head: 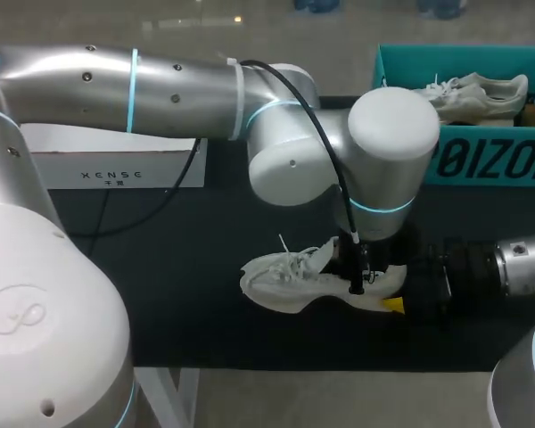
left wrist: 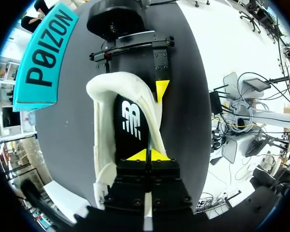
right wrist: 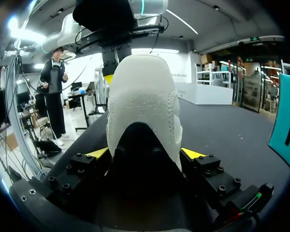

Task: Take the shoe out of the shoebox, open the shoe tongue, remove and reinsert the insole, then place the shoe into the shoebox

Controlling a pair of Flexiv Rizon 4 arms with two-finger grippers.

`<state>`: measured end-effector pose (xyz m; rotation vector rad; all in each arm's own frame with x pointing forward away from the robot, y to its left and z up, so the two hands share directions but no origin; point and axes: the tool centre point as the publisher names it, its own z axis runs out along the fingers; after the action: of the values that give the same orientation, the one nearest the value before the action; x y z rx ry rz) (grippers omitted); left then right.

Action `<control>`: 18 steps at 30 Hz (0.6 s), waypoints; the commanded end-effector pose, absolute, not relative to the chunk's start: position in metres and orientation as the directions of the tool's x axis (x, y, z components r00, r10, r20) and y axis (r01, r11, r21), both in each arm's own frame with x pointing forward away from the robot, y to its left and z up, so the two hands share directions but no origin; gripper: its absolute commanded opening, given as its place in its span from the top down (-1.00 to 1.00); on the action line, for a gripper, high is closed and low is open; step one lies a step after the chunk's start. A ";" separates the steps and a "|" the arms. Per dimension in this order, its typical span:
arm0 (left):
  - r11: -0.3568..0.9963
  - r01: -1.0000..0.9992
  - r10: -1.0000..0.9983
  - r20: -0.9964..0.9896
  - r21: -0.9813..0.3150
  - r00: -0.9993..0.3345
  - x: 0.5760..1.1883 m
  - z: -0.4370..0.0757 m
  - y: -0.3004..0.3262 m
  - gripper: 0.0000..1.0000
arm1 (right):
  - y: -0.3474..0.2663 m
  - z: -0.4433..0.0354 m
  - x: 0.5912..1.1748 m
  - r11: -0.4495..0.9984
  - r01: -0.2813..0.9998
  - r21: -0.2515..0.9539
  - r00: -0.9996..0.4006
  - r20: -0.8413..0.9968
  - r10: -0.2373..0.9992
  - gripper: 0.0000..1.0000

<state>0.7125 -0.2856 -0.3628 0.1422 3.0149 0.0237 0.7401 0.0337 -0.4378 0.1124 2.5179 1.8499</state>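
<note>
**A:** What fills the middle?
**B:** A white shoe (right wrist: 142,96), heel end nearest, with a dark patch low on the heel.

**A:** And how is it held?
**B:** By the right gripper (right wrist: 145,155). Its yellow fingertips (right wrist: 97,153) press the heel from both sides.

**A:** What is the black hardware beyond the shoe?
**B:** The left gripper (right wrist: 117,36), above the shoe's opening, with one yellow tip showing at the shoe's edge.

**A:** What about the surroundings?
**B:** A black table (right wrist: 227,130), and a teal box (right wrist: 286,116) off to one side, apart from the shoe.

The shoe (head: 285,272) is rough white knitted cloth; the table (head: 160,303) top is matt black.
</note>
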 end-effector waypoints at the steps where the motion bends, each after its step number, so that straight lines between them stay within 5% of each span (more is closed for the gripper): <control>1: 0.995 0.100 0.102 -0.120 0.025 -0.987 0.710 -0.365 -0.284 0.55 | 0.034 -0.442 0.738 0.300 0.049 0.953 -0.997 0.030 0.069 1.00; 7: 0.995 0.100 0.103 -0.120 0.027 -0.988 0.711 -0.367 -0.282 0.22 | 0.034 -0.442 0.738 0.300 0.049 0.953 -0.997 0.030 0.069 1.00; 18: 0.995 0.096 0.098 -0.116 0.027 -0.988 0.718 -0.375 -0.285 0.23 | 0.034 -0.442 0.738 0.300 0.049 0.953 -0.997 0.030 0.069 1.00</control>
<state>0.7164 -0.2827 -0.3679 0.1444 3.0150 0.0308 0.7397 0.0337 -0.4378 0.1116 2.5179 1.8498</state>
